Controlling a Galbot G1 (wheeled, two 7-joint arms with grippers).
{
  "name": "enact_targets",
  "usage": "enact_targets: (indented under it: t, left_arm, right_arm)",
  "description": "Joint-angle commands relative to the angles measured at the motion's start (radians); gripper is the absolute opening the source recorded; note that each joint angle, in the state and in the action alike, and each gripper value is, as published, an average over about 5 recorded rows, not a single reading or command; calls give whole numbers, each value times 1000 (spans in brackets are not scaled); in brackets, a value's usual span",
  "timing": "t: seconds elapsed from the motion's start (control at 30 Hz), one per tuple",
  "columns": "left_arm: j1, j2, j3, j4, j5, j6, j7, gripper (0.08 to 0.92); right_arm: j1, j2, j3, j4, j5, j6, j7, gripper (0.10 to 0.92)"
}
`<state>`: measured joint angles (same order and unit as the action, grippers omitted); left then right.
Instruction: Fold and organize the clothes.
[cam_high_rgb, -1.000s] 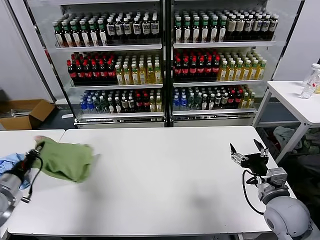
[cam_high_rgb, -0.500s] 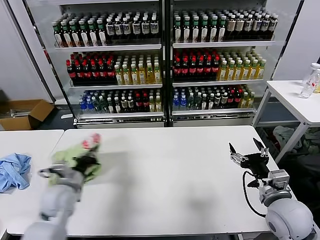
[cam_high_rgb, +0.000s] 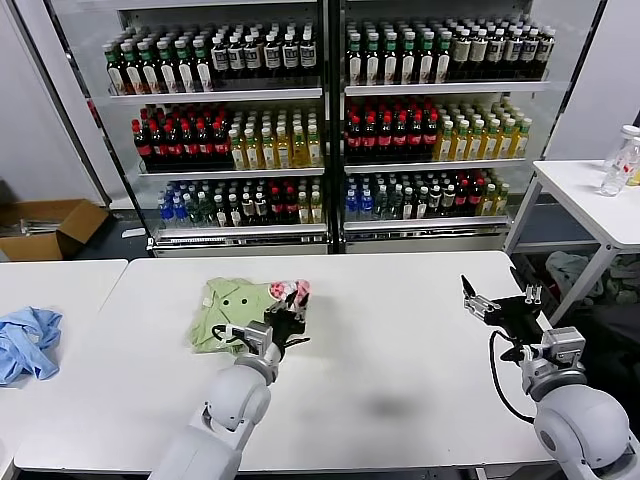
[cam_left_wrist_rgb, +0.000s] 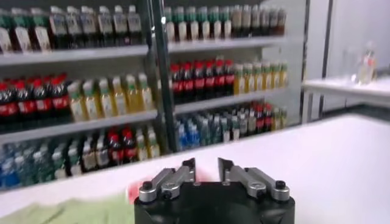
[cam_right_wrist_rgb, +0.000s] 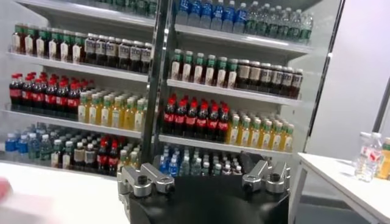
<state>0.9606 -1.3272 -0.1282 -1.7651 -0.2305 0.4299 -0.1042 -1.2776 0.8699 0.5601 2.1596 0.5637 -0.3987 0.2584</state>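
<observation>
The left pincer (cam_high_rgb: 292, 322), jaws narrowly parted, sits at the T-shirt's (cam_high_rgb: 232, 308) 3 o'clock edge (shirt crumpled) on the tabletop (cam_high_rgb: 400, 380). The right pincer (cam_high_rgb: 497, 300) waits wide open.

The T-shirt (cam_high_rgb: 235, 312) now lies crumpled on the middle table (cam_high_rgb: 400, 370), no longer hanging at the left edge. The left gripper (cam_high_rgb: 290, 325) has swung in with it and its fingers have parted.
</observation>
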Motion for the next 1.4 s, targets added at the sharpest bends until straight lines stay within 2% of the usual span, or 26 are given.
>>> enact_targets:
  t: [0.03, 0.33, 0.6, 0.87, 1.1, 1.2, 1.4]
  left_arm:
    - [40, 6, -6, -180, -140, -97, -154, 300]
    - [241, 119, -375, -220, -140, -178, -176, 577]
    - [358, 137, -467, -248, -158, -201, -176, 798]
    - [361, 130, -464, -255, -158, -199, -175, 823]
    - [361, 132, -462, -260, -159, -193, -173, 822]
    - [362, 134, -461, -262, -161, -189, -172, 823]
    - [351, 129, -450, -265, -166, -176, -172, 823]
  right_arm:
    - [146, 30, -202, -59, 65, -33, 20, 823]
    - [472, 270, -633, -310, 72, -89, 96, 823]
    - [576, 482, -752, -538, 179, -155, 127, 823]
    - [626, 606, -788, -712, 192, -178, 157, 823]
    - [646, 627, -772, -769, 245, -178, 211, 818]
    - [648, 616, -765, -763, 254, -179, 223, 771]
    - [642, 530, -747, -741, 266, -179, 240, 602]
